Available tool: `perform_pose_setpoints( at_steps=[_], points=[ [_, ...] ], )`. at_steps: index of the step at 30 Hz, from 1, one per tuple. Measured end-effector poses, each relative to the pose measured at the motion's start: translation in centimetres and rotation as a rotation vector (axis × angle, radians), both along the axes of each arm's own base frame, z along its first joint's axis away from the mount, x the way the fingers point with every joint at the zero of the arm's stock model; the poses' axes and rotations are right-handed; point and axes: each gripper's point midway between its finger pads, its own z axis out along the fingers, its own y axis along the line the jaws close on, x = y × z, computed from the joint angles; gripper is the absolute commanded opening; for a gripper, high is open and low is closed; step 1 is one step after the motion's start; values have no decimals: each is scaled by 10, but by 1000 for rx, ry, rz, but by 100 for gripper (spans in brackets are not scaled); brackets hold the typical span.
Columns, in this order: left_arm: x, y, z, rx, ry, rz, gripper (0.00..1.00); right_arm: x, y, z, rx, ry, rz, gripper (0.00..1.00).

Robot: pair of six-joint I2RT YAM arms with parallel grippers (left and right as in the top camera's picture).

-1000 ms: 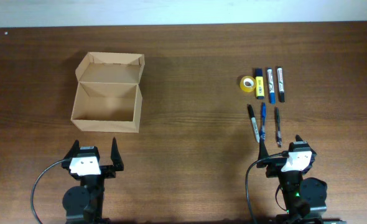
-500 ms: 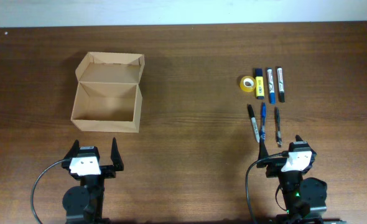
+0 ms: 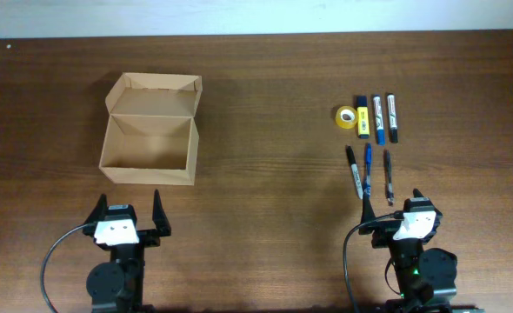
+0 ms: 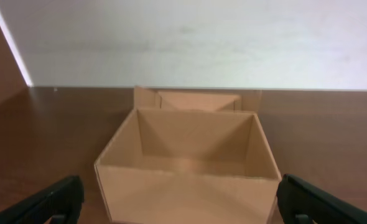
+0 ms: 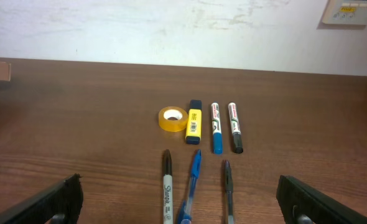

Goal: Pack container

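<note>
The tan cardboard container [image 3: 149,148] stands open at the left, its flap lid folded back; it fills the left wrist view [image 4: 190,162] and looks empty. My left gripper [image 3: 128,211] is open, just in front of it. At the right lie a yellow tape roll [image 3: 346,116], a yellow highlighter [image 3: 361,116], a blue marker [image 3: 378,119], a black marker [image 3: 393,117], a Sharpie [image 3: 354,171], a blue pen [image 3: 368,170] and a dark pen [image 3: 387,176]. My right gripper [image 3: 394,202] is open, just in front of the pens, which show in the right wrist view [image 5: 193,186].
The dark wooden table [image 3: 265,96] carries everything. A white wall runs along its far edge [image 5: 171,25]. Bare wood lies between the container and the pens.
The left gripper has barely moved. Nothing else has moved.
</note>
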Motion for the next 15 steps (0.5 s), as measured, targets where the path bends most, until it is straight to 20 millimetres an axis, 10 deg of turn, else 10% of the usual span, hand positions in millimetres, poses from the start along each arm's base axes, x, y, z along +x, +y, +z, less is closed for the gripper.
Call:
perform_pose_setpoints(
  at_steps=[15],
  points=[
    [4,-14,30,-2,-24,-85,100,0,5,-2,91,30,13,99]
  ],
)
